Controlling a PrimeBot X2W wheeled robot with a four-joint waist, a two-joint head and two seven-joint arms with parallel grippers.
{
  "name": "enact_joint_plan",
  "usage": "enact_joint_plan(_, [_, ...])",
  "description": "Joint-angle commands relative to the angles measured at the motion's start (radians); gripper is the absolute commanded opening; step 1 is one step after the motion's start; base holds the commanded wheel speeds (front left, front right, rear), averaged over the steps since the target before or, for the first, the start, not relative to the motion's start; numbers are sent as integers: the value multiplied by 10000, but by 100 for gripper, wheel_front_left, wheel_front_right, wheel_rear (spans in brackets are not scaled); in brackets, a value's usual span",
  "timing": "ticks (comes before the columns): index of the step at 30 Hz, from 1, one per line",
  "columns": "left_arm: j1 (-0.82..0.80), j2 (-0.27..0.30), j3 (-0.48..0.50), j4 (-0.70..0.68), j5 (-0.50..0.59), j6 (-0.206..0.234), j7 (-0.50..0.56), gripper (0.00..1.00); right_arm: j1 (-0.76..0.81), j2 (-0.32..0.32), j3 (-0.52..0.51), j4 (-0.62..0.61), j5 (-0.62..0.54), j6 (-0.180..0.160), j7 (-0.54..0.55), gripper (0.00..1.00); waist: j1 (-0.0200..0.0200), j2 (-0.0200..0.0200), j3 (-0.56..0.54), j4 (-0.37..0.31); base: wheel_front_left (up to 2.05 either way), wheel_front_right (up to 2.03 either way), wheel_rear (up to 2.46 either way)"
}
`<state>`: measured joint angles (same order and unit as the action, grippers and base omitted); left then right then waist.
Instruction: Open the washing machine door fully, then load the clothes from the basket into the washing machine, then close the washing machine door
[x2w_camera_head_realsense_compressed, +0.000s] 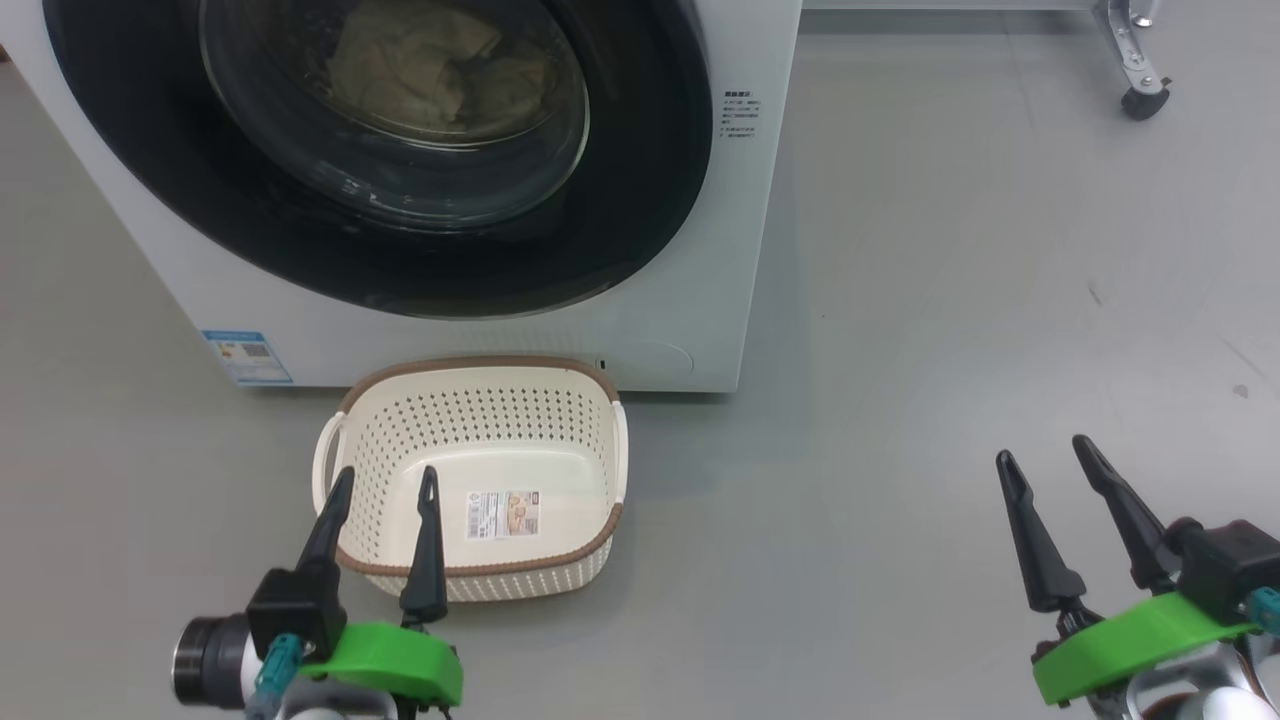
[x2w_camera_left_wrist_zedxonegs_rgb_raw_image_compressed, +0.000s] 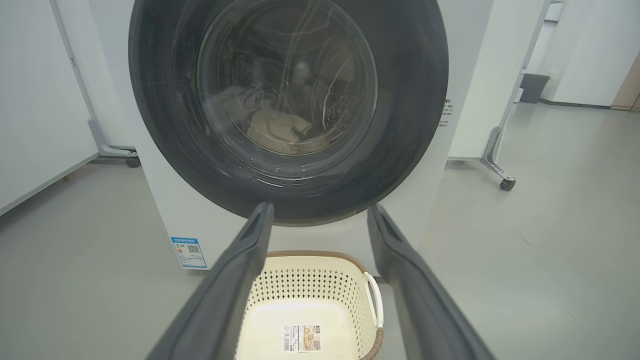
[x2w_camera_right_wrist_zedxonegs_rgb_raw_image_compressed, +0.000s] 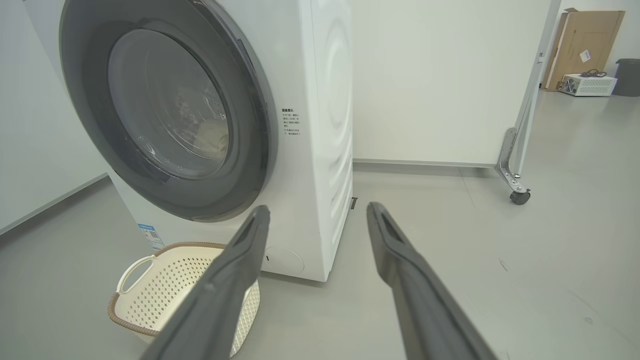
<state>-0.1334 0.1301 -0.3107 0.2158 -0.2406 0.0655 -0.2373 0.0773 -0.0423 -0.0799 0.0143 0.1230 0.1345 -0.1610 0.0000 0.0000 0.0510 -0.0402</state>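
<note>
Grey floor (x2w_camera_head_realsense_compressed: 900, 300), smooth and plain, lies under everything. On it stands the white washing machine (x2w_camera_head_realsense_compressed: 735, 260). Its round door (x2w_camera_head_realsense_compressed: 650, 200) with the glossy black rim lies flat against the front, closed. Through the glass bowl of the door the clothes (x2w_camera_head_realsense_compressed: 420, 65) are seen as a pale crumpled heap inside the drum. The basket (x2w_camera_head_realsense_compressed: 480, 425) stands on the floor just in front of the machine, below the door, and a label sticker (x2w_camera_head_realsense_compressed: 503, 513) lies on its bottom. A blue label (x2w_camera_head_realsense_compressed: 248, 357) sits at the lower front corner of the machine, to the left of the basket. The left gripper (x2w_camera_head_realsense_compressed: 387, 478) hangs over the near side of the basket, its two dark fingers spread apart with nothing between them. The right gripper (x2w_camera_head_realsense_compressed: 1042, 447) is well apart to the right, above the floor, its fingers also spread and holding nothing.
</note>
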Motion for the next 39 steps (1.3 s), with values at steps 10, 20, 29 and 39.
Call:
enact_joint_plan(10, [31,303,366,-565,-101,223,98,100,318,-80,-117,-835,-35,-38,261,100,0,0,-115,-231,0,0,0])
enact_joint_plan(20, [39,352,281,-707,-141,306,219,100,264,-80,-164,-782,-64,-38,254,100,0,0,-39,-149,0,0,0])
enact_joint_plan(29, [21,369,224,-770,-192,366,213,100,230,-80,-186,-772,-92,-38,236,100,0,0,85,-70,0,0,0])
enact_joint_plan(39, [-3,406,155,-774,-219,428,182,100,217,-80,-192,-735,-67,-38,256,100,0,0,138,-47,0,0,0])
